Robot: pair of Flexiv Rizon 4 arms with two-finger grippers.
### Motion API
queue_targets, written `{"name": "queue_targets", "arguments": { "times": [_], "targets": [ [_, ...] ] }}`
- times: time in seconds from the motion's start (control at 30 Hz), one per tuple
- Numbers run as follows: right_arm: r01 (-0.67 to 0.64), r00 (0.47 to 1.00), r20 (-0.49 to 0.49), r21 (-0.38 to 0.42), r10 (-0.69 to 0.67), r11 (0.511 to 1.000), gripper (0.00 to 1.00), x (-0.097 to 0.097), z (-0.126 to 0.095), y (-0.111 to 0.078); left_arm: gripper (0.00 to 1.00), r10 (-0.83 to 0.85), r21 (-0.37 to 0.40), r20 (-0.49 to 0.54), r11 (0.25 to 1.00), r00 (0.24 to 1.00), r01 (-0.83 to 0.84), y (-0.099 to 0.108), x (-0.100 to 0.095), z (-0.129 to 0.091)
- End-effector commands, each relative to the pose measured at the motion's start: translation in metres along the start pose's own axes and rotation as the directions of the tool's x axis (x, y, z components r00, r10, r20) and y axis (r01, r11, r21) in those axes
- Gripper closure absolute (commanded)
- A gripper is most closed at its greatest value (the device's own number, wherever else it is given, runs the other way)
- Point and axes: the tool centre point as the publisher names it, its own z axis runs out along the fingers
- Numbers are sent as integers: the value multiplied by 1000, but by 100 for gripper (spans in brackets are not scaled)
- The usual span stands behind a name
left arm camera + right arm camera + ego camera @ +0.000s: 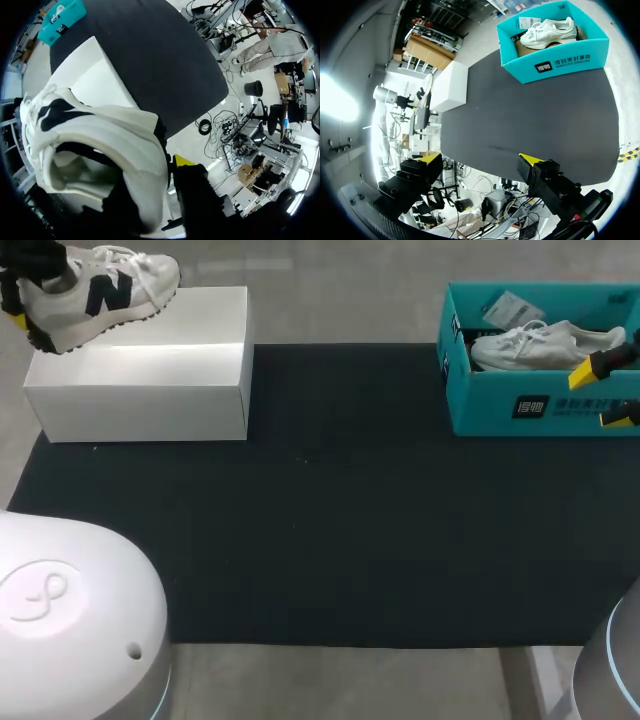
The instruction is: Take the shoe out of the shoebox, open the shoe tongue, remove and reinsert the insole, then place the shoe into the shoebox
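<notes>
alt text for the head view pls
The left gripper holds a white sneaker with a dark logo by its heel over a white rectangular box. Across the black mat, the open right gripper hovers by a teal cardboard shoebox containing another white sneaker.

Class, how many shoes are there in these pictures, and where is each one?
2. The shoe with dark markings is held by the left gripper at the far side of the white box. The plain white shoe lies in the teal box. The boxes may hide more.

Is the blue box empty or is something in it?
Not empty. A white shoe lies inside the teal shoebox, seen in the head and right wrist views.
</notes>
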Motion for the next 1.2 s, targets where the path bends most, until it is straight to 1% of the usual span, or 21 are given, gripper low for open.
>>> {"name": "queue_targets", "arguments": {
  "times": [0.03, 0.8, 0.93, 1.0, 1.07, 1.13, 1.2],
  "targets": [
    [-2, 1000, 4, -1, 2, 1000, 0, 0, 1, 0, 100, 702, -118, -109, 694, 704, -710, -2, 2, -2],
    [-2, 1000, 4, -1, 2, 1000, 0, 0, 1, 0, 100, 702, -118, -109, 694, 704, -710, -2, 2, -2],
    [-2, 1000, 4, -1, 2, 1000, 0, 0, 1, 0, 100, 637, -125, -46, 760, 769, -637, 0, -6, -3],
    [-2, 1000, 4, -1, 2, 1000, 0, 0, 1, 0, 100, 615, -124, -22, 780, 788, -613, 1, -9, -4],
    [-2, 1000, 4, -1, 2, 1000, 0, 0, 1, 0, 100, 615, -132, -22, 779, 788, -612, 2, -12, -7],
    [-2, 1000, 4, -1, 2, 1000, 0, 0, 1, 0, 100, 636, -138, -13, 763, 771, -632, 2, -16, -9],
    [-2, 1000, 4, -1, 2, 1000, 0, 0, 1, 0, 100, 646, -169, -18, 751, 763, -639, 2, -19, -11]
  ]
}}
